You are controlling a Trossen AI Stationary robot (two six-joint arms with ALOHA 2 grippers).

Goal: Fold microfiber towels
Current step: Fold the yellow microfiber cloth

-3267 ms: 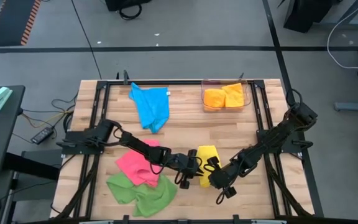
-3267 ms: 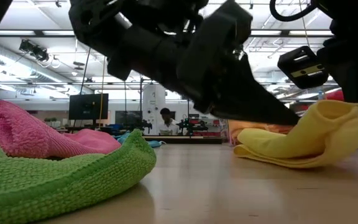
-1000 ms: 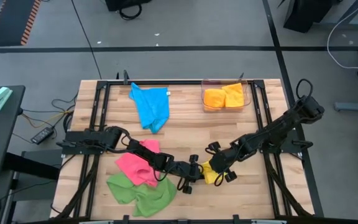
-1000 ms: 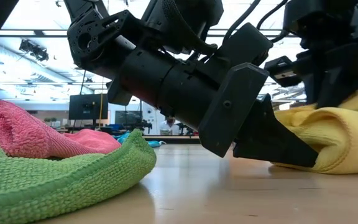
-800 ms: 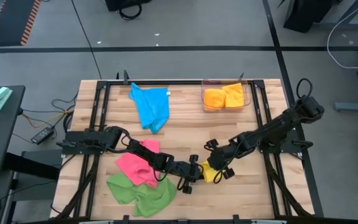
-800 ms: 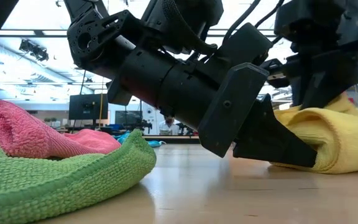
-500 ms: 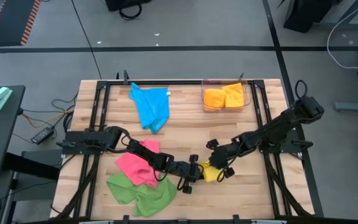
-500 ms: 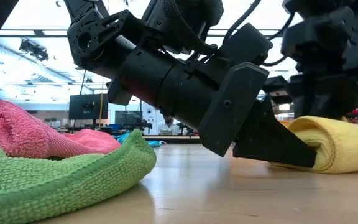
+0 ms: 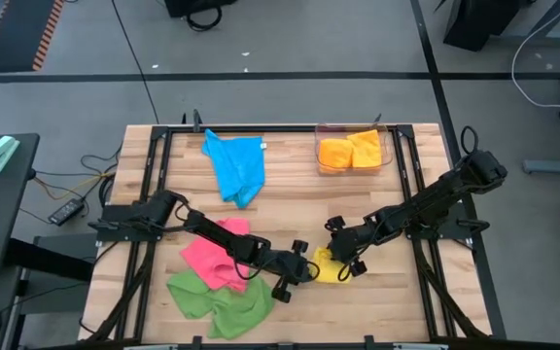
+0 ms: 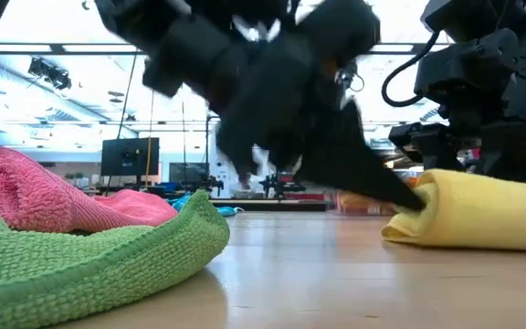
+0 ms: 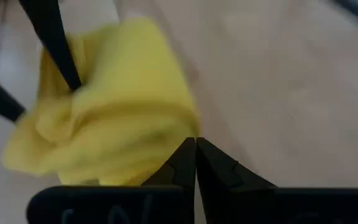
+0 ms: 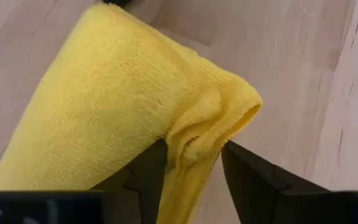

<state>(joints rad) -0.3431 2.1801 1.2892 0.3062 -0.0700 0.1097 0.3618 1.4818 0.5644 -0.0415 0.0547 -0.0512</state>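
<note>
From overhead both hands meet at one yellow towel; only the right wrist view shows the right hand parted astride its fold, the left hand pinched together beside it.

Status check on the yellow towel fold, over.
Left gripper shut, tips at yellow towel. Right gripper open astride its folded corner. Nothing blocking.

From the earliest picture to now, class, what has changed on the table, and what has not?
The yellow microfiber towel, first lying longer, is now folded into a small bundle. The right gripper moved toward the back of the table and its jaws now stand apart around a towel corner. The left gripper, shut, has drawn back slightly from the towel. The pink towel, green towel, blue towel and orange towels stayed put.
</note>
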